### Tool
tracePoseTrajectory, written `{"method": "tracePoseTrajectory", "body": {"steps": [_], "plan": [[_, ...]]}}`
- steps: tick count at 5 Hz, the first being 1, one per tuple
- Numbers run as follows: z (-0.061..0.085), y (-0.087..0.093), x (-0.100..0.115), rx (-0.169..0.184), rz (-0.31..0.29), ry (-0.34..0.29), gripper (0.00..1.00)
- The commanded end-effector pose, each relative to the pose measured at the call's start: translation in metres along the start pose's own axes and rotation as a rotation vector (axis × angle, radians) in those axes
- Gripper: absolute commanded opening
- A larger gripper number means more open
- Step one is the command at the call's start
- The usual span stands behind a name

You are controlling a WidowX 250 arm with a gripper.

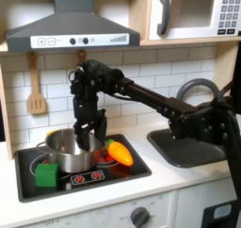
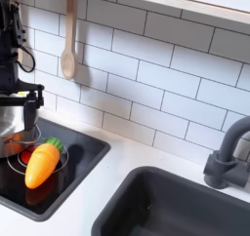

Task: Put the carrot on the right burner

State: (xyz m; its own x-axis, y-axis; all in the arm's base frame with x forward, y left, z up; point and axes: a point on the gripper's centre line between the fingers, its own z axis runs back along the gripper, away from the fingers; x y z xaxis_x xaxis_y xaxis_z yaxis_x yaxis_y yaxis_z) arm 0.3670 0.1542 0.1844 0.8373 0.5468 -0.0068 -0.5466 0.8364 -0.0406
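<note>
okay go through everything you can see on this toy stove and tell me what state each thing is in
Carrot: lying on the burner at the first exterior view's right, green top toward the pot, not held.
Hand: above the pot's edge, apart from the carrot; open.
Pot: upright on the stove, no lid.
Green cube: resting on the stovetop in front of the pot.
Spatula: hanging on the tile wall.

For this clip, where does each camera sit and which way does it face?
First exterior view: in front of the toy kitchen, facing the tiled wall; shows most of the arm, gripper above the pot.
Second exterior view: close above the counter, looking across stove and sink; shows the arm at its left edge.
Both exterior views share the carrot on a burner.
</note>
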Motion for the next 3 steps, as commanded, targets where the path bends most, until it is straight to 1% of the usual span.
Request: {"method": "tracePoseTrajectory", "body": {"steps": [1, 2, 3], "plan": [[0.0028, -0.0015, 0.0001, -0.009, -0.002, -0.008, 1.0], [0.0088, -0.0075, -0.001, -0.032, -0.008, -0.012, 1.0], [0.0087, -0.0088, -0.0032, -0.042, -0.011, -0.005, 1.0]]}}
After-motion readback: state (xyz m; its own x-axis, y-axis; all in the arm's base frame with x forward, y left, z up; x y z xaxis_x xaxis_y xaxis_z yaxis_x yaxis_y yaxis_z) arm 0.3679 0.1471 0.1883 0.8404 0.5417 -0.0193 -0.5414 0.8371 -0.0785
